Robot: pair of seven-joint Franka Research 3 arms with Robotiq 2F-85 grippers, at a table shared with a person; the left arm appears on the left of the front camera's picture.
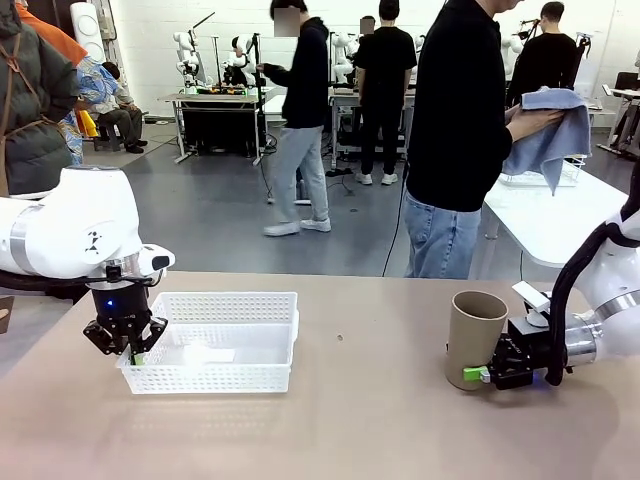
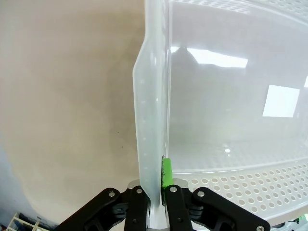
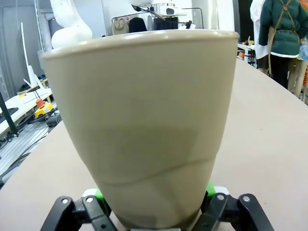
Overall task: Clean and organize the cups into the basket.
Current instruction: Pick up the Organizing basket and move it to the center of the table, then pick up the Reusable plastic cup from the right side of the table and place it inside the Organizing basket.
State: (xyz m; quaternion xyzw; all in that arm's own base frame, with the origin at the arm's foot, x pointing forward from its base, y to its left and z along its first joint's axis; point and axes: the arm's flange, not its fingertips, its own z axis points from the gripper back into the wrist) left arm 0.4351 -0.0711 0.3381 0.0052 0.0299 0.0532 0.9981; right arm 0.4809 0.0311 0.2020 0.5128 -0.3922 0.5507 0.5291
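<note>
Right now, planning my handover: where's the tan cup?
In the front view, the tan cup stands upright at the table's right, held near its base by the right claw, far from the basket.

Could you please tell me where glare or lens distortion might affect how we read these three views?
Front view: overhead lights leave a pale glare patch on the floor of the basket, while the cup is evenly lit and sharp. Left wrist view: a bright reflection lies on the basket floor, and the wide lens seems to bow its rim. Right wrist view: the cup looms large and bulging.
</note>
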